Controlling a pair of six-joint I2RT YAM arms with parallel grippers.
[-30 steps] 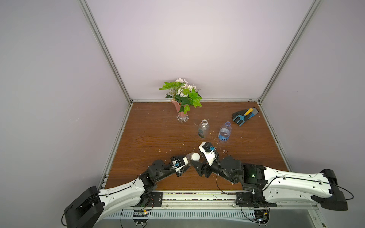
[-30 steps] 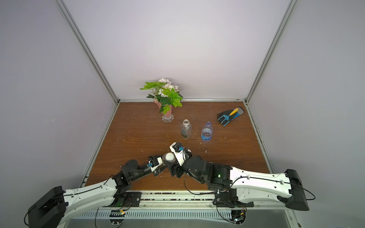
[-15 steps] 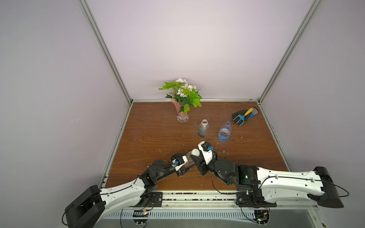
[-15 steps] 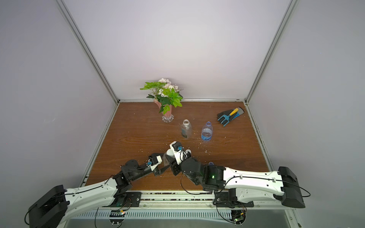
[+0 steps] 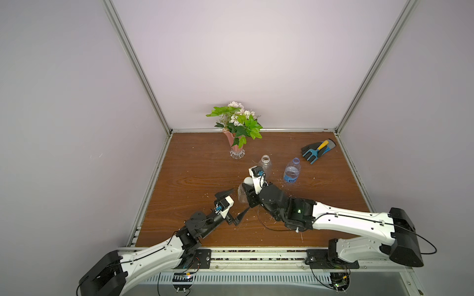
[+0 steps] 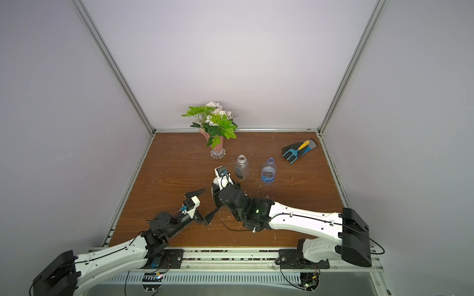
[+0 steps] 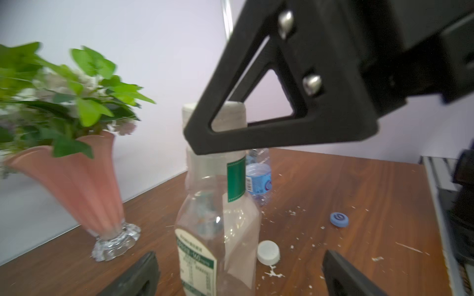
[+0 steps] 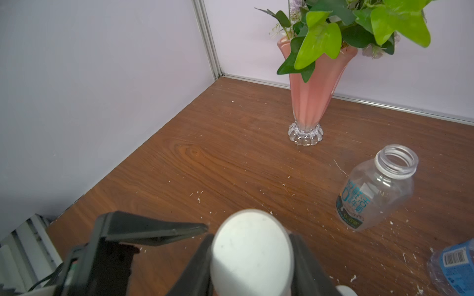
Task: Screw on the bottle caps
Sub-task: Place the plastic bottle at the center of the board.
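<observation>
right hand (image 5: 246, 184) pinches the white cap (image 8: 252, 246) atop the upright squarish bottle (image 7: 218, 230), above the front-centre of the surface (image 5: 195, 164); left hand (image 5: 239, 201), spread wide, flanks the bottle's body without contact, seemingly best placed to brace it.

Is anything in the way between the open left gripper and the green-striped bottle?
Nothing visible. The bottle hangs right before the left gripper; the right gripper only grips its white cap above.

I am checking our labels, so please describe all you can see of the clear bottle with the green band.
The squarish bottle is clear plastic, upright, with a green-and-white label and green neck band. A white cap sits on top, clamped by the right gripper. The open left gripper flanks it without touching.
</observation>
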